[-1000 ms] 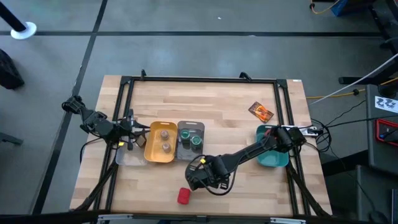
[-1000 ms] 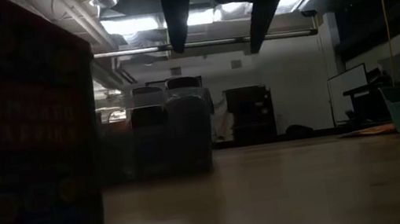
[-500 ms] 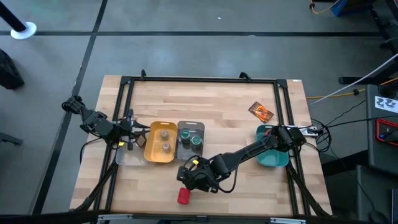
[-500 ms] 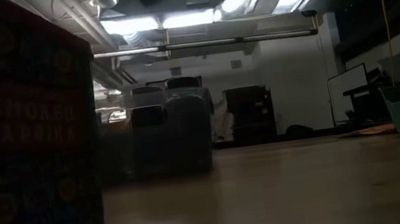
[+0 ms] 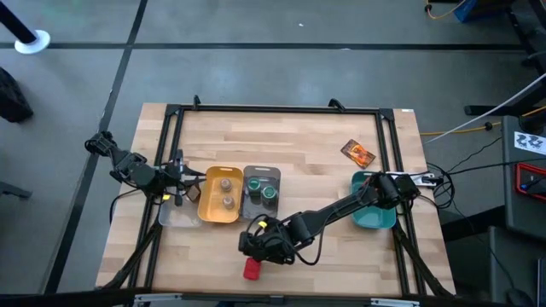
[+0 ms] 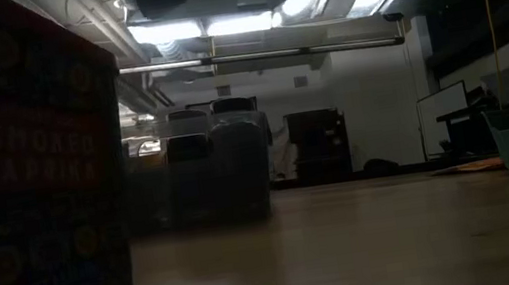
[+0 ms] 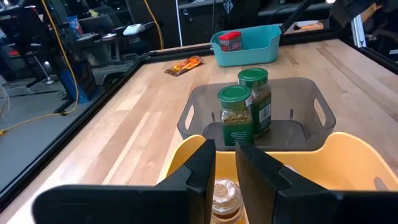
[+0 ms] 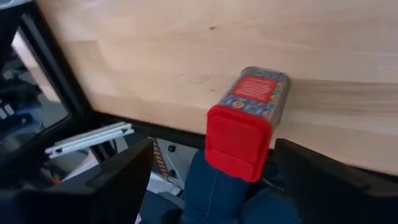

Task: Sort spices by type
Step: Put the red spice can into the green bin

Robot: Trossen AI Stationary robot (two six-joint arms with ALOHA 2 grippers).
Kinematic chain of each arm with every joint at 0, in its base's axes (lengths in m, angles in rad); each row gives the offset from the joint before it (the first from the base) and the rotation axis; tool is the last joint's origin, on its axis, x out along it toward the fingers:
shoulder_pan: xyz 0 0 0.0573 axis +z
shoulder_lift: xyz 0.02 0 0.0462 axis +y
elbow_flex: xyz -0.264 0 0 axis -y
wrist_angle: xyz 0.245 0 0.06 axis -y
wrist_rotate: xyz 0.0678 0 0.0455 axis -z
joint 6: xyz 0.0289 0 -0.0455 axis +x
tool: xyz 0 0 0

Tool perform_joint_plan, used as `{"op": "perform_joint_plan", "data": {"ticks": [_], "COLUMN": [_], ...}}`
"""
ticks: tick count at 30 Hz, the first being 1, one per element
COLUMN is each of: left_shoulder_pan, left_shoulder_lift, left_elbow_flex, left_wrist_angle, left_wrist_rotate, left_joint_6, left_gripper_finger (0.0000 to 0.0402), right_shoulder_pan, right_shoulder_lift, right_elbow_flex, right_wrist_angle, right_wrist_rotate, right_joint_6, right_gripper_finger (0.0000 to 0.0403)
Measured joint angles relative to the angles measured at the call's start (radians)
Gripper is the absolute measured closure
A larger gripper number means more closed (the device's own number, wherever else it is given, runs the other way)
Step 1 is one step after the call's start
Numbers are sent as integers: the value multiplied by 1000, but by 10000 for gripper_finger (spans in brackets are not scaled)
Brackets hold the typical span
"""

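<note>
A red box (image 8: 245, 118) with a red lid stands upright on the table near its near edge (image 5: 252, 269), and fills the left of the low view (image 6: 29, 186). My right gripper (image 5: 254, 247) hovers over it, open, with its fingers (image 8: 118, 180) on either side and clear of it. Two green-lidded jars (image 7: 245, 106) stand in the grey tray (image 5: 262, 189). Two tan jars (image 5: 227, 191) stand in the yellow tray. Another red box (image 7: 231, 41) sits in the teal tray (image 5: 373, 213). One orange-brown packet (image 5: 358, 153) lies flat on the wood. My left gripper (image 7: 225, 168) waits by the yellow tray's left side, fingers nearly together.
A clear tray (image 5: 179, 213) lies at the yellow tray's (image 7: 348, 155) near-left corner. A black frame rail (image 8: 56, 81) runs along the table's edge just beyond the red box. Bare wood spreads across the table's far half and between the red box and the teal tray.
My right gripper has moved toward the table's left and near edge, closing on the red box. Its two open fingers, which hung in the low view a second ago, have passed out of that view. The box has stayed put.
</note>
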Motion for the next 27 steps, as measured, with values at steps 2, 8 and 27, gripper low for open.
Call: {"op": "perform_joint_plan", "data": {"ticks": [2, 8, 27], "left_shoulder_pan": [0, 0, 0], "left_shoulder_lift": [0, 0, 0], "left_elbow_flex": [0, 0, 0], "left_wrist_angle": [0, 0, 1], "left_wrist_rotate": [0, 0, 0], "left_joint_6": [0, 0, 0], "left_gripper_finger": [345, 345, 345], "right_shoulder_pan": [0, 0, 8], "right_shoulder_lift": [0, 0, 27], "right_elbow_flex": [0, 0, 0], "right_wrist_angle": [11, 15, 89], "right_wrist_rotate": [5, 10, -3], "right_joint_6": [-24, -52, 8], "right_gripper_finger": [66, 66, 69]}}
